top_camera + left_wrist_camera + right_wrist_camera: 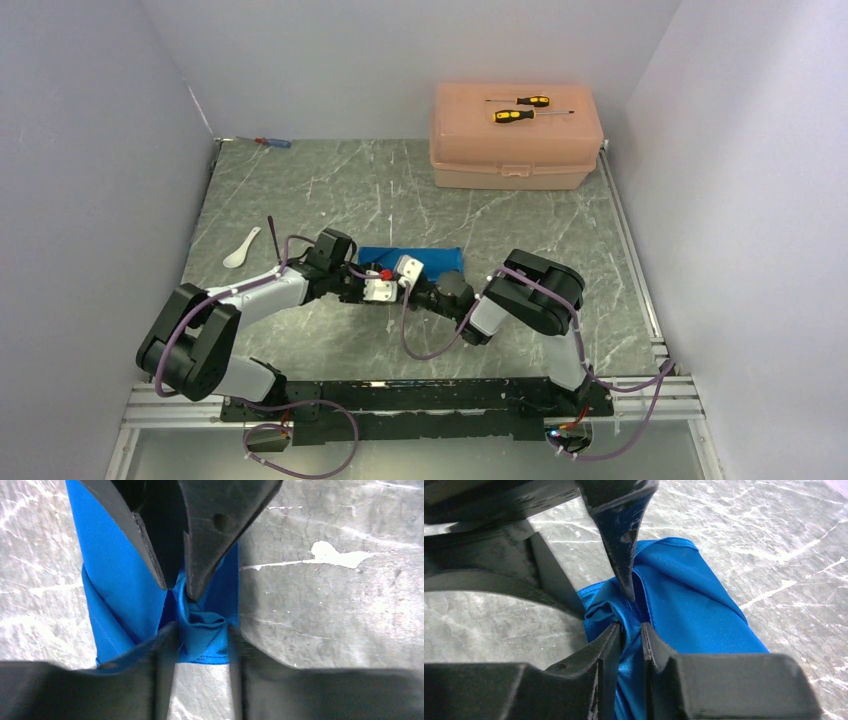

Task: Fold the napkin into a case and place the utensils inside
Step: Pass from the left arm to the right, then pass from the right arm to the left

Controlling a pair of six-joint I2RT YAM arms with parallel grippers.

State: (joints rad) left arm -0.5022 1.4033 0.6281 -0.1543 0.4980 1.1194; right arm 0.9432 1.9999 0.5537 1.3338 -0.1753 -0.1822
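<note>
Worktop (400,190): grey-green marble-pattern surface, white veins, slight sheen | Back wall (380,60): plain pale panel, matte | Left wall (80,200), right wall (745,200): matching pale panels, closing in both sides of the worktop | Edge rails (632,250): aluminium extrusion along right side and near edge | Light: even, from above, soft shadows.

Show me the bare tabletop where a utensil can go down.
Free: the tabletop between the peach box and the napkin, and the strip from the napkin to the right rail. Crowded: right at the napkin, and by the spoon at left.
</note>
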